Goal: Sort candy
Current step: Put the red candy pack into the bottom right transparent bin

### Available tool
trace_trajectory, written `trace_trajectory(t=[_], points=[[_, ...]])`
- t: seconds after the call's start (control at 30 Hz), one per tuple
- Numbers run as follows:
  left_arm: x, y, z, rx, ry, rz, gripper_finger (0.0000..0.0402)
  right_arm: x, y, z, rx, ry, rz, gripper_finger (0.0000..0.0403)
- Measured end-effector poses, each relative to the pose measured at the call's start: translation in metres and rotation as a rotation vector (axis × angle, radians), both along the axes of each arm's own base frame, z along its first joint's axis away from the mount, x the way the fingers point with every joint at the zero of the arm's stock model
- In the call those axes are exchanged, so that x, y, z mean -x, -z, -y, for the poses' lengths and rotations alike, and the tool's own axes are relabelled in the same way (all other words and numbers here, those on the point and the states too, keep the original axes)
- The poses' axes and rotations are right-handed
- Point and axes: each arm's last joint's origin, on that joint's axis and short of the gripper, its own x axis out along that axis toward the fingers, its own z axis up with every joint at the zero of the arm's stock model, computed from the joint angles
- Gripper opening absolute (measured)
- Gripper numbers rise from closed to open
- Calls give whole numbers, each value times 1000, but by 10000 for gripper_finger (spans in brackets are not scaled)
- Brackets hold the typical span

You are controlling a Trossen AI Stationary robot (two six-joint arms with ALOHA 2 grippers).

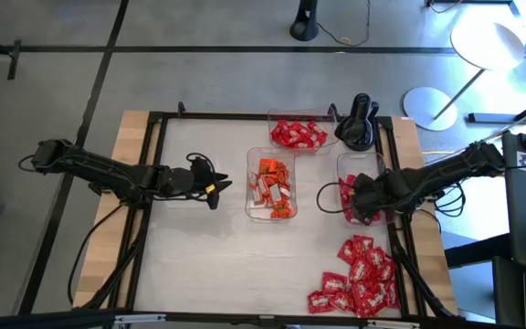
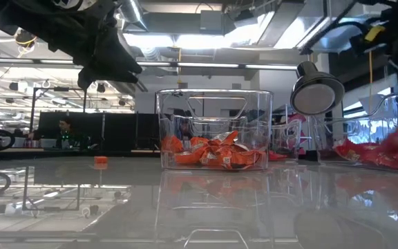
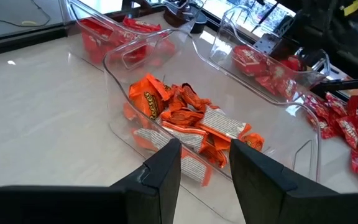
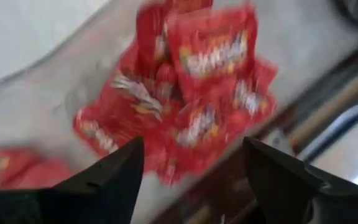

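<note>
Right gripper (image 4: pixel 194 177) hung wide open, empty, over red candy (image 4: pixel 191 106) in tray. Wrappers looked light, crinkly, slippery (pinch flat edge). Left gripper (image 3: pixel 204 168) half-open, empty.

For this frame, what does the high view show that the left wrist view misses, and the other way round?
Only the high view shows both arms whole, the right gripper over the right-hand tray, and the full loose pile of red candy near the table's right edge. Only the left wrist view shows the orange wrappers' print. Both show the middle tray of orange candy and the far tray of red candy.
</note>
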Motion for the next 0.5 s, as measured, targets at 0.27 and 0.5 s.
trace_trajectory(t=[0.27, 0.5], points=[[0, 0, -1, -11, -18, 2, 127, -36, -40, -20, -131, -181, 414, 280], [0, 0, -1, -7, -22, 3, 127, -65, -42, -57, -147, -493, 662, 280]])
